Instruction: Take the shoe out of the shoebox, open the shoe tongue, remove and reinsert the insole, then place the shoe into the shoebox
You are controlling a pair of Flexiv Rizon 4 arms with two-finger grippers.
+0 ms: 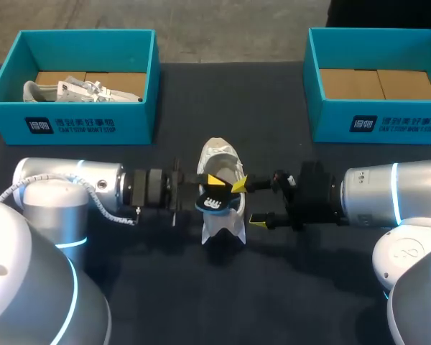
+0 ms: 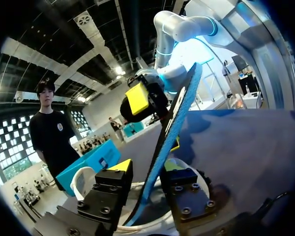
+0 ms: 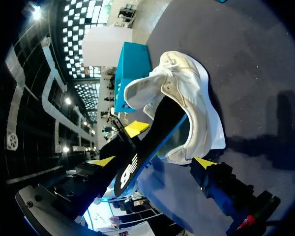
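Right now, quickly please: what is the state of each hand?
Left hand: closed on the insole.
Right hand: open, holding nothing.

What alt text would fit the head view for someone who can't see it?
A white shoe stands mid-table, the left gripper holding its blue insole partly out and the right gripper open beside it. Behind are a left shoebox, with another shoe inside, and a right shoebox.
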